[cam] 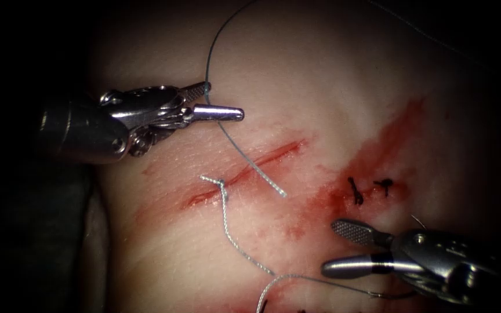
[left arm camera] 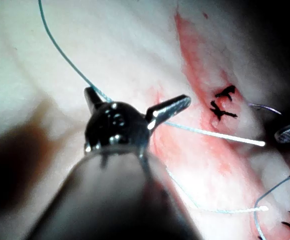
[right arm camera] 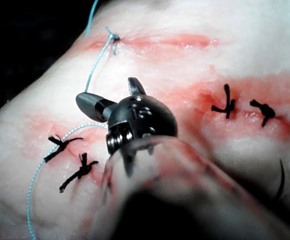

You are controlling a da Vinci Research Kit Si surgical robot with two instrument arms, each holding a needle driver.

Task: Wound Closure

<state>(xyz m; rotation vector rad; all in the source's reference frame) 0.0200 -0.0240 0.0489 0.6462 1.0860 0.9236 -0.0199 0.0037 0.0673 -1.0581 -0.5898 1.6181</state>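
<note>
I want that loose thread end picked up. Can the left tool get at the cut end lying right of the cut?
Probably yes. The left tool has open jaws holding nothing, the thread passes between them, and its cut end lies bare on the tissue with nothing over it. The right tool sits apart, open and empty.

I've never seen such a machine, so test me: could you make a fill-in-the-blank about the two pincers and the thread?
1. The left pincer stands ___, with the thread running loose between its jaws.
2. The right pincer is open and holds ___.
3. The cut in the tissue carries one ___ of pale thread.
4. Right of the cut, two ___ stitches lie in red fluid.
Missing words: open; nothing; knot; black.
</note>
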